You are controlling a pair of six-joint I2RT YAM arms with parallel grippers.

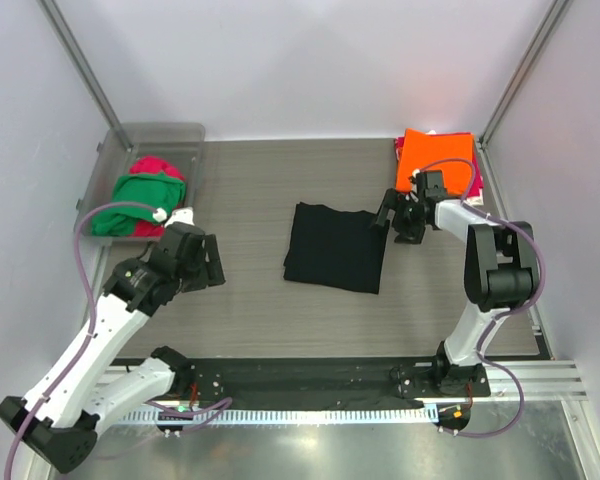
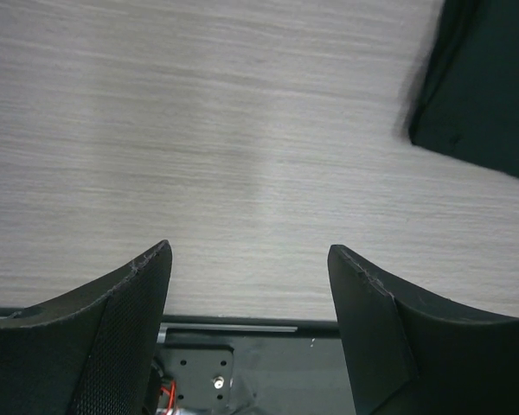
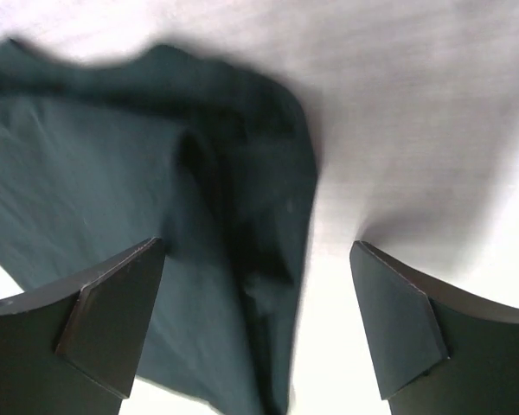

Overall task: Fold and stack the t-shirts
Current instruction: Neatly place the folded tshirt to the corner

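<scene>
At the far left, a clear bin (image 1: 176,133) holds a green shirt (image 1: 128,205) and a crimson-pink shirt (image 1: 162,166). Just beside it, the left gripper (image 2: 251,259) hangs over the bare table (image 1: 260,180), jaws spread and holding nothing. Mid-table lies the black shirt (image 1: 335,247), folded flat. At its right edge, the right gripper (image 3: 259,251) stands wide apart and empty, one finger over the cloth. An orange shirt (image 1: 436,156) lies in the far right corner.
</scene>
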